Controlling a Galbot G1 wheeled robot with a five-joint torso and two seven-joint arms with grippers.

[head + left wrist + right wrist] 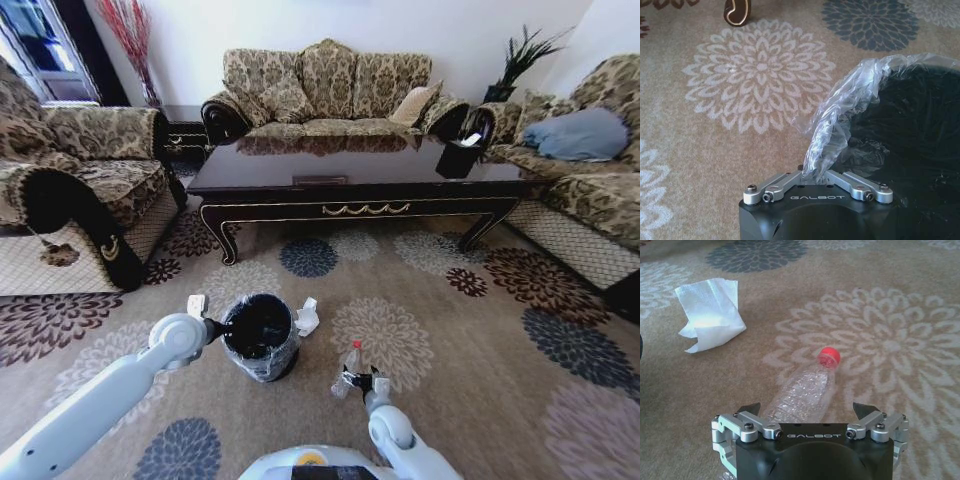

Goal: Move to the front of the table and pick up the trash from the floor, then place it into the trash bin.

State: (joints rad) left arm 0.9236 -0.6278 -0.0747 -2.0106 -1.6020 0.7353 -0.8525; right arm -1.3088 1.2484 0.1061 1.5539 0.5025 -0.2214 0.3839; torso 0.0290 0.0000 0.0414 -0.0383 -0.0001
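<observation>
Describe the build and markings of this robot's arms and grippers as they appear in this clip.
The left arm and right arm have smooth, rounded pale blue-white shells with bulbous joints. Each wrist ends in a black housing lettered GALBOT in white. The left gripper and right gripper use silver metal linkage bars fastened with dark screws; the right one's dark fingertips are pointed.

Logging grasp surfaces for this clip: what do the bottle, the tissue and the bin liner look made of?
Bottle: clear thin plastic, crinkled and glinting, with a red cap.
Tissue: soft white paper, matte, folded with creases.
Bin liner: thin shiny plastic film, wrinkled and translucent, shut in the left gripper.
</observation>
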